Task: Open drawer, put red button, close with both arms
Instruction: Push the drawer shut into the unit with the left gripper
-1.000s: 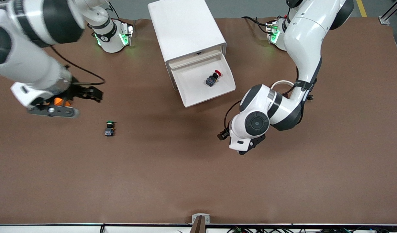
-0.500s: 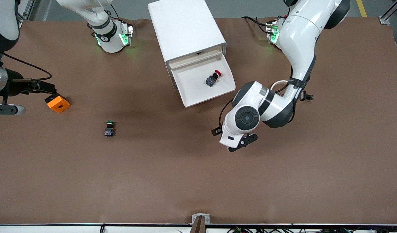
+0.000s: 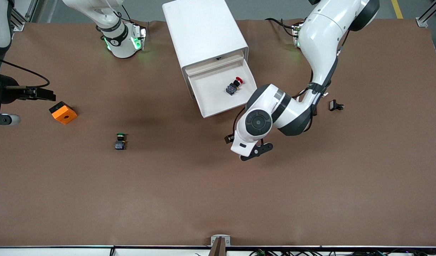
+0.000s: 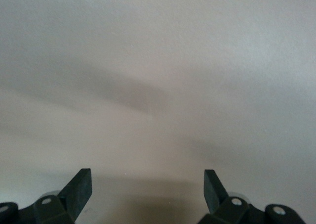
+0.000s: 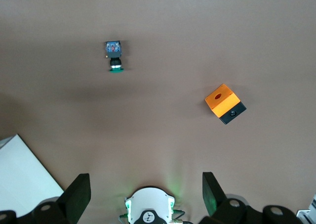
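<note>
— Front view first: where does the red button (image 3: 234, 85) sit?

— It lies on its side in the drawer (image 3: 223, 101), which stands pulled out of the white cabinet (image 3: 203, 32) toward the front camera. The drawer's other drawers cannot be told apart from up here.

— And the arms?

— The left arm (image 3: 321, 46) reaches from its base down beside the open drawer; its wrist hangs over the brown table (image 3: 218, 199) just nearer to the front camera than the drawer's front edge. Its gripper is tucked under the wrist and hardly shows. The right arm's wrist (image 3: 11, 94) sits at the edge of the view over the right arm's end of the table, next to an orange block (image 3: 63, 112).

— Anything else on the table?

— A green button (image 3: 120, 141) lies between the orange block and the cabinet, nearer to the front camera than both. A small black part (image 3: 335, 105) rests toward the left arm's end.

— Left wrist view?

— The left gripper (image 4: 147, 189) stands wide apart and empty, with only a plain pale surface close before it.

— Right wrist view?

— The right gripper (image 5: 146, 192) is likewise spread wide, holding nothing, high over the table. Below it lie the green button (image 5: 114, 55) and the orange block (image 5: 224, 103), well apart, a corner of the white cabinet (image 5: 22, 174), and the right arm's base (image 5: 149, 209) with its green lights.
</note>
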You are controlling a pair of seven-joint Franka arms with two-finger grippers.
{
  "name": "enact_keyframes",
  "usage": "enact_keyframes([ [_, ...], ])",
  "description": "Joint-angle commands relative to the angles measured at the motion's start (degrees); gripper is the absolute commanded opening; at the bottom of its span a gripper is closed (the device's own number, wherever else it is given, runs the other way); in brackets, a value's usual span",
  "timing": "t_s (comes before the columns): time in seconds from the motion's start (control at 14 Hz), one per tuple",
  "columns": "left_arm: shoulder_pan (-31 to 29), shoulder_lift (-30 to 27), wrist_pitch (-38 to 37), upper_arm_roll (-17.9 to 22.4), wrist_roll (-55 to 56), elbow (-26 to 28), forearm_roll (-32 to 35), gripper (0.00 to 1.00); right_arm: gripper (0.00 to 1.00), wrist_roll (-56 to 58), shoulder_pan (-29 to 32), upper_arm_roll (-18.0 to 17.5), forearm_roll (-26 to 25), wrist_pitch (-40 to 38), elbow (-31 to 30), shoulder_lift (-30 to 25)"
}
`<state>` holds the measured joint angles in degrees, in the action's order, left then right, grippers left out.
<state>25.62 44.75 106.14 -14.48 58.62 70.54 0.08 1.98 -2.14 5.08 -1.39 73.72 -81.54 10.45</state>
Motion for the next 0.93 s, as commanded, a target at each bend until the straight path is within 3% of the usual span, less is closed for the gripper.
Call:
enact_keyframes([
  [0.0, 1.3, -0.8, 0.6, -0.2, 0.7, 1.3, 1.1, 1.0, 1.0, 2.7, 2.1, -1.1, -0.5, -0.5, -0.4, -0.6],
  [0.57, 1.4, -0.8, -0.2, -4.1, 3.1, 3.1, 0.5, 1.0, 1.0, 1.8, 3.9, -1.1, -1.4, 0.0, -0.2, -0.4],
  [0.86, 1.4, -0.8, -2.6, -6.8, 5.9, 4.3, 0.5, 1.0, 1.0, 2.0, 7.1, -1.0, -0.6, -0.8, 3.0, -0.7],
])
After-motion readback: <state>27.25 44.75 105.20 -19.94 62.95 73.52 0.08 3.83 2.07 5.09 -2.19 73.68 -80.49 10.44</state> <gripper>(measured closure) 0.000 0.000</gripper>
